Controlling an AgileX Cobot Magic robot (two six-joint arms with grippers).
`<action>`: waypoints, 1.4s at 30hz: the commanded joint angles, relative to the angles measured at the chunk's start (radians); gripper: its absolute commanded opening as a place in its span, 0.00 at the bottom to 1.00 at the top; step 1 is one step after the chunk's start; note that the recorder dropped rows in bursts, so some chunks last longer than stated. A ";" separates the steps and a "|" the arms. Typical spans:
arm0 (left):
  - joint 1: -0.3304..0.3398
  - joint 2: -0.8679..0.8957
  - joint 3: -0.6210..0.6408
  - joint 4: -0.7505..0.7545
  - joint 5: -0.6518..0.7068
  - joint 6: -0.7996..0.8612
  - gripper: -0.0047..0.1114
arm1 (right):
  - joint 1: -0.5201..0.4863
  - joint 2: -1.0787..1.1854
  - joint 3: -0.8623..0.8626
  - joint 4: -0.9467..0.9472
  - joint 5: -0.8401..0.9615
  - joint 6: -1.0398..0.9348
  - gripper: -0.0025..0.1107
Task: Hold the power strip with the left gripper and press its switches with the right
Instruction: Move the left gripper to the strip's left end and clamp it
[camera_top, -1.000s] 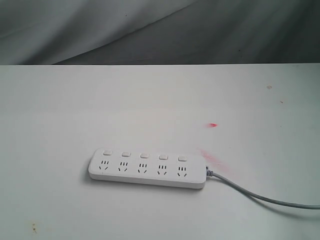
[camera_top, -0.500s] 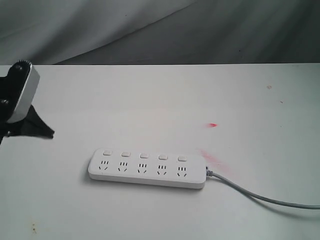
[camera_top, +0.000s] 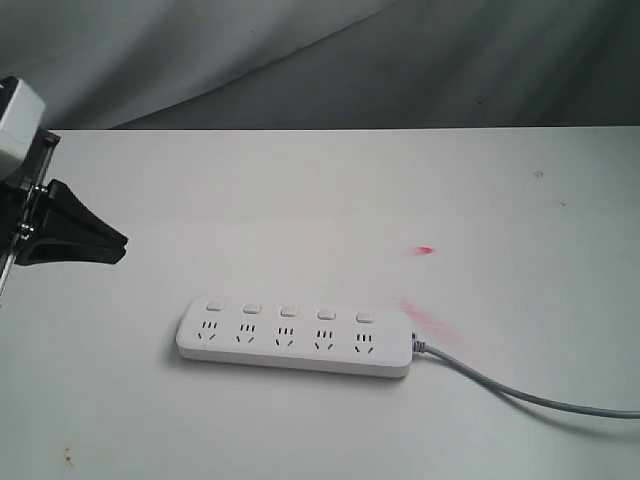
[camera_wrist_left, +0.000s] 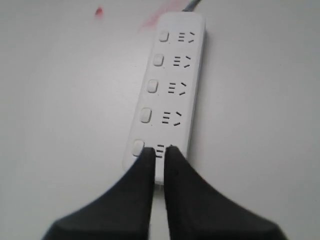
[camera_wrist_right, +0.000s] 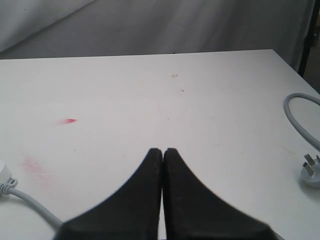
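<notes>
The power strip (camera_top: 295, 340) lies flat on the white table (camera_top: 320, 200), long and white, its cord (camera_top: 520, 395) running off to the right. A row of small white switches (camera_top: 288, 311) sits above its sockets. My left gripper (camera_top: 118, 245) has come in at the far left edge and hangs above the table, apart from the strip. In the left wrist view the left gripper (camera_wrist_left: 159, 150) points along the power strip (camera_wrist_left: 172, 90), a narrow gap between its fingers and nothing in it. My right gripper (camera_wrist_right: 163, 151) is shut, tips touching, over bare table, out of the exterior view.
A small red mark (camera_top: 427, 250) and a pink smear (camera_top: 420, 315) stain the table near the strip's cord end. In the right wrist view the cord loops to a white plug (camera_wrist_right: 311, 170) near the table's edge. Grey cloth (camera_top: 300, 60) hangs behind the table.
The left arm entered at the left edge and its claw has moved further toward the strip. Its fingers have parted slightly. The strip has not moved.
</notes>
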 joint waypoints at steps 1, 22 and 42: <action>0.003 0.029 -0.006 0.034 0.005 0.006 0.35 | -0.009 -0.004 0.004 0.001 -0.014 0.001 0.02; -0.060 0.324 -0.123 0.177 -0.063 0.006 0.70 | -0.009 -0.004 0.004 0.001 -0.014 0.001 0.02; -0.201 0.426 -0.160 0.152 -0.205 0.006 0.70 | -0.009 -0.004 0.004 0.001 -0.014 0.001 0.02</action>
